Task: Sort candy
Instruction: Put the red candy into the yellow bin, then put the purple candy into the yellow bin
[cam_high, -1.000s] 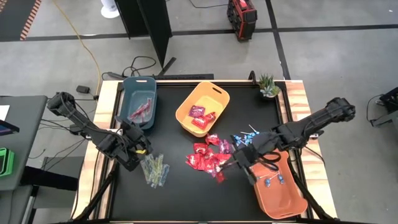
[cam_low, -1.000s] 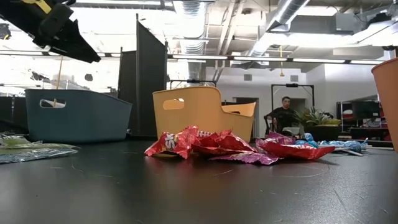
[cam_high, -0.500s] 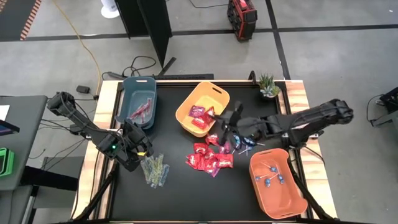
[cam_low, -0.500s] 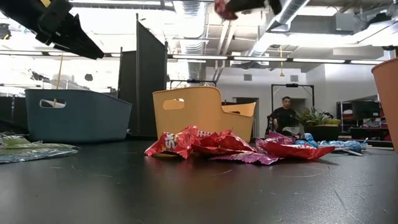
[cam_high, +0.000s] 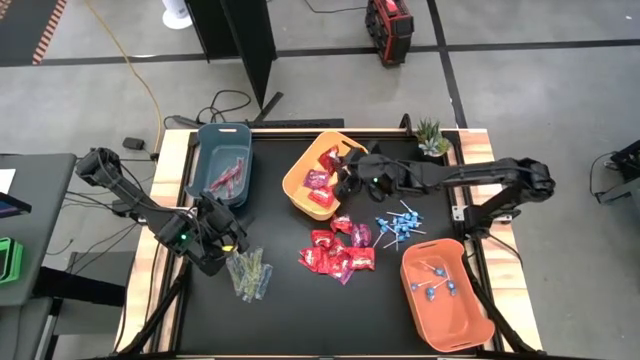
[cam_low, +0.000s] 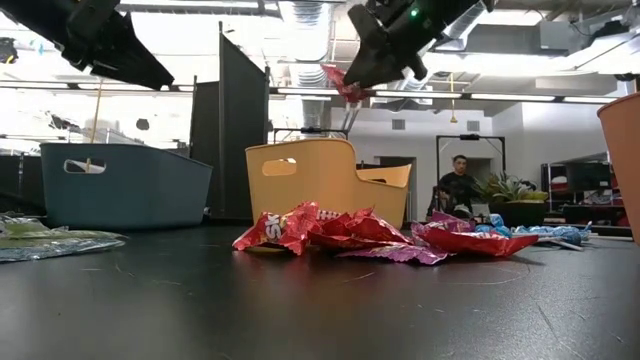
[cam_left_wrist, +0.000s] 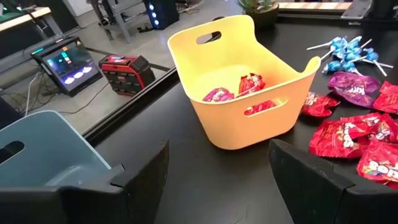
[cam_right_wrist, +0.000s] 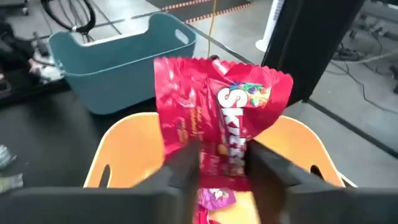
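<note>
Right gripper (cam_right_wrist: 224, 163) loosely pinches a shiny red "Skittles" packet (cam_right_wrist: 217, 112) above the yellow plastic bin (cam_right_wrist: 118, 146), frame centre.

Your right gripper (cam_low: 352, 82) hangs above the yellow bin (cam_low: 325, 180) with a red packet (cam_low: 342, 84) at its fingertips. More red packets (cam_low: 330, 230) lie on the table (cam_low: 300, 310) just in front of that bin, with the blue bin (cam_low: 120, 185) at far left.

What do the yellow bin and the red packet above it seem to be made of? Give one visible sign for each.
Yellow bin: seemingly moulded plastic, smooth and matt, with a rounded rim and cut-out handle slots.
Red packet: likely thin glossy film or foil, since it shines, is printed, and has crimped edges.
</note>
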